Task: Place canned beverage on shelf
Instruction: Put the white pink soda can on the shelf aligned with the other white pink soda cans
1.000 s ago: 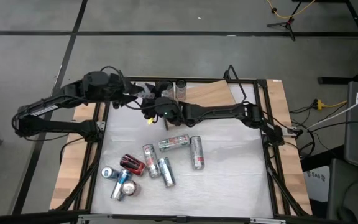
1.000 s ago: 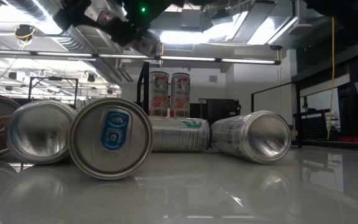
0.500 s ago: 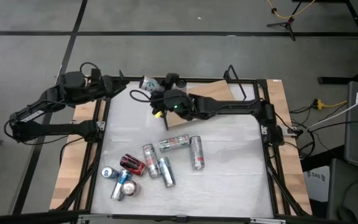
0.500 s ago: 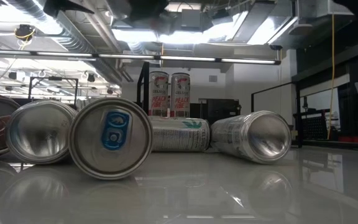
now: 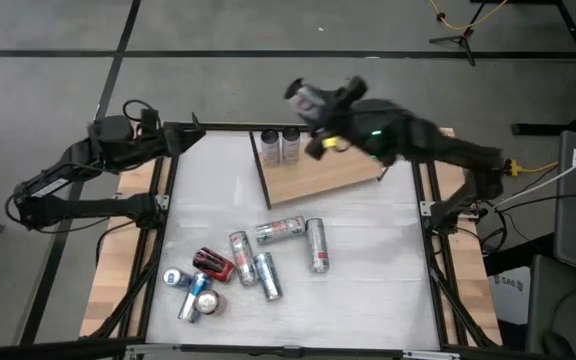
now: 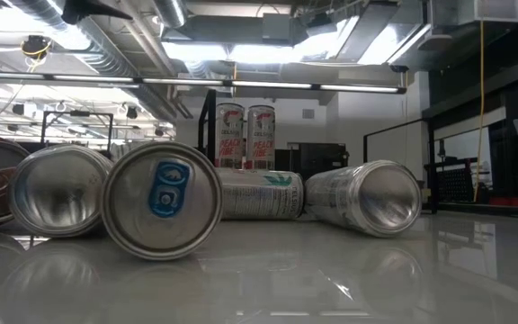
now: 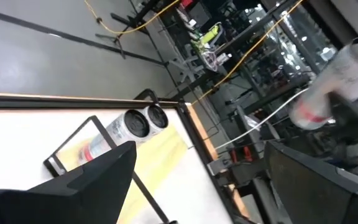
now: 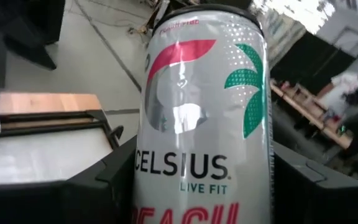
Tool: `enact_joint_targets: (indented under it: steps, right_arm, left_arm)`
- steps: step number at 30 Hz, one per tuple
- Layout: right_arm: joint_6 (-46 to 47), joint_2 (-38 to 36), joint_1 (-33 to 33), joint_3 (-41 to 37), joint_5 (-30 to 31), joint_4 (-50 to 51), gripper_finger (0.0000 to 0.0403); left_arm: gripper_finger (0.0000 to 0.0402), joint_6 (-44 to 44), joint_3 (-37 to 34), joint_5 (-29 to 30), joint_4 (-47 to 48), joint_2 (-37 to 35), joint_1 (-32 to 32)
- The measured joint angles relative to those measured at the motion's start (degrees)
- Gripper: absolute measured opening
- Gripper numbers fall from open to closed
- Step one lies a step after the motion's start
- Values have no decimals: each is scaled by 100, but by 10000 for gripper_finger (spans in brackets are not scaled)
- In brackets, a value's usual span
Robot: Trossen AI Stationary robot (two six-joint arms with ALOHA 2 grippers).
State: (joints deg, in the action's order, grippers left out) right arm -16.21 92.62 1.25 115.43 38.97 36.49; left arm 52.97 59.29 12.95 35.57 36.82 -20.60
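Note:
The shelf (image 5: 328, 172) is a light-brown board lying at the table's far side. Two cans (image 5: 279, 146) stand upright on its left end, and they also show in the low view (image 6: 245, 135) and the left wrist view (image 7: 143, 122). My right gripper (image 5: 320, 108) is raised high over the shelf's far edge, shut on a white Celsius can (image 8: 204, 118), which the high view also shows (image 5: 303, 97). My left gripper (image 5: 181, 134) waits at the table's far left corner. In the left wrist view it (image 7: 197, 180) stands open with nothing between its fingers. My right gripper pinches the can's side wall (image 8: 143, 168) between its two fingers, one on each opposite side of the body, at about the label's height. The fingers (image 8: 98, 186) come at it roughly level and lie across the can. The can is lifted clear, high above the shelf.
Several loose cans (image 5: 236, 262) lie on their sides on the white tabletop's near left part, and they fill the low view (image 6: 160, 211). Black frame rails (image 5: 428, 215) run along the table's edges. A person (image 8: 347, 93) stands far off in the room.
My right gripper has carried the Celsius can up and toward the table's far right, from beside my left gripper to high over the shelf, rolling as it went. My left gripper has drawn back toward the table's left edge.

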Motion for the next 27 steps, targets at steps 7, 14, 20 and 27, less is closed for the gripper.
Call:
enact_joint_targets:
  steps: [7, 14, 20, 27]
  right_arm:
    - [1029, -1534, -2, -1968, 50, -102, 246]
    - [1473, -3145, 104, -5802, 88, -4013, 246]
    - [1511, -3128, 888, -8443, -1406, -8741, 247]
    - [2014, -2229, 1591, -9369, -2454, -10347, 261]
  left_arm:
    - [349, -109, 0, 2, 2, 145, 0]
    - [349, -114, -2, 57, 0, 403, 2]
    - [349, -313, -4, 144, -4, 739, 0]
    - [349, -557, -4, 141, -69, 1308, 0]
